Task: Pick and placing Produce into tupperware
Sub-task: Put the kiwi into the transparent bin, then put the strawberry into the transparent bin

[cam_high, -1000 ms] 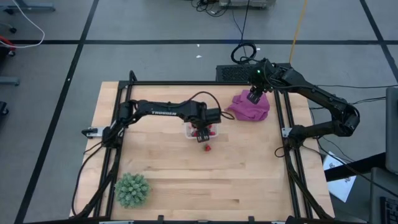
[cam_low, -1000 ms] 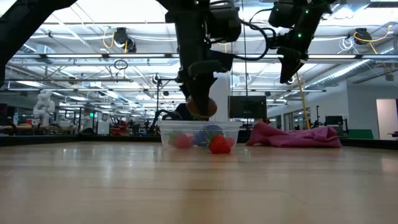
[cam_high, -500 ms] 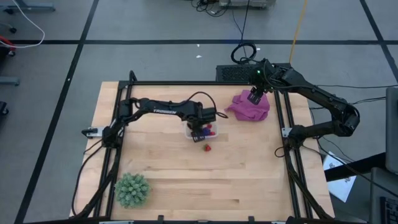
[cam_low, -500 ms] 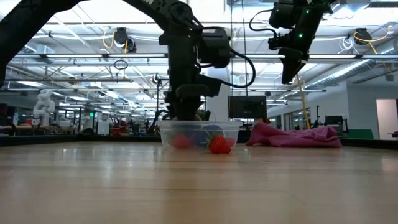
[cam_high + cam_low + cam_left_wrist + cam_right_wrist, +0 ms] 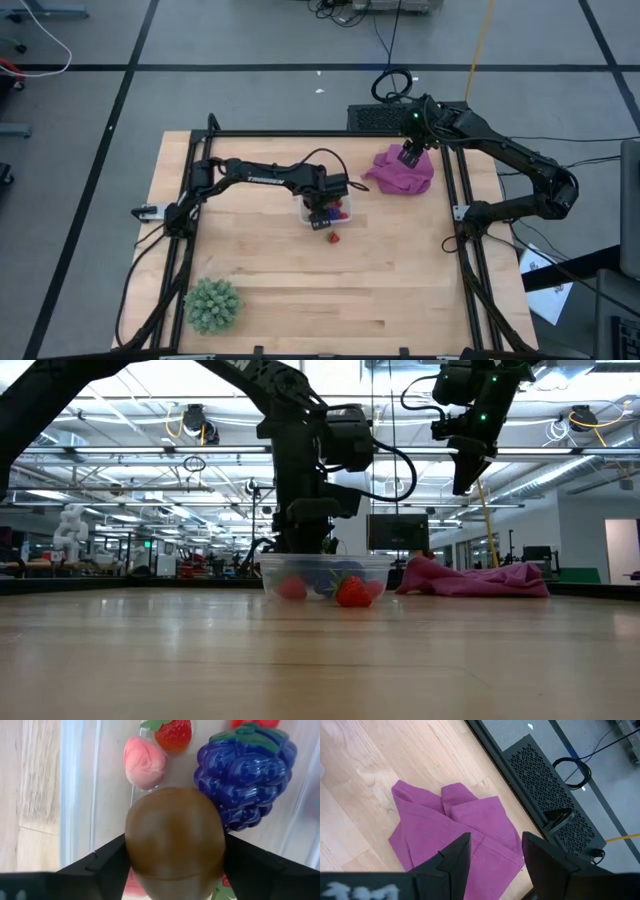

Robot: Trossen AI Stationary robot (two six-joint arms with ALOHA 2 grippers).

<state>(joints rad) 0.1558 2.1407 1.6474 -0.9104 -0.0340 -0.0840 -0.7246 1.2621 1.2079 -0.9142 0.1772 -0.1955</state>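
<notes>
The clear tupperware (image 5: 304, 209) stands mid-table. It holds a dark purple grape cluster (image 5: 245, 770), a pink piece (image 5: 144, 762) and a red strawberry (image 5: 172, 732). My left gripper (image 5: 175, 851) reaches down into it (image 5: 305, 545), opening around the brown round piece (image 5: 175, 835). Another red strawberry (image 5: 333, 237) lies on the wood just in front of the tupperware (image 5: 352, 592). My right gripper (image 5: 408, 155) hangs open above the purple-magenta cloth (image 5: 455, 830), touching nothing. My left gripper is letting go of the brown round piece, its two fingers opening on either side of it. The fingers come from above, pointing down. The piece sits low inside the tupperware, beside the grape cluster; whether it rests on the floor, I cannot tell.
A large spiky green ball (image 5: 212, 305) sits at the near left corner. The cloth (image 5: 402, 170) lies crumpled at the far right corner. A black frame rail (image 5: 300, 134) runs around the wooden table. Bare wood stretches across the table's near half.
My left gripper has gone down with the brown round piece, from above the tupperware's rim into the tupperware.
</notes>
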